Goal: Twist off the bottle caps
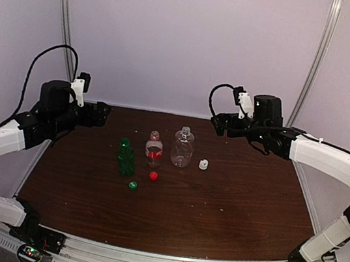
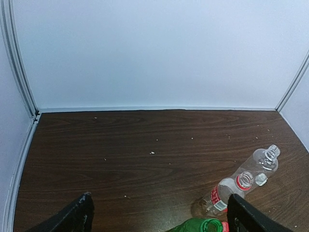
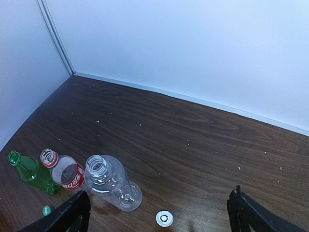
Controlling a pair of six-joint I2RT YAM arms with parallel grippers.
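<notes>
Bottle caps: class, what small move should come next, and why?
Probably just retreat to rest: the red cap, green cap and white cap lie loose, all three bottles stand open-necked, and the left gripper and right gripper hang open, empty.

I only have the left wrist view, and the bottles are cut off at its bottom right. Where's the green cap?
Observer: The green cap is off and lies on the table, just on the near side of the green bottle, not touching it.
Operator: And the right arm, is it holding anything?
Observer: No. The right gripper hangs open and empty above the far right part of the table.
</notes>
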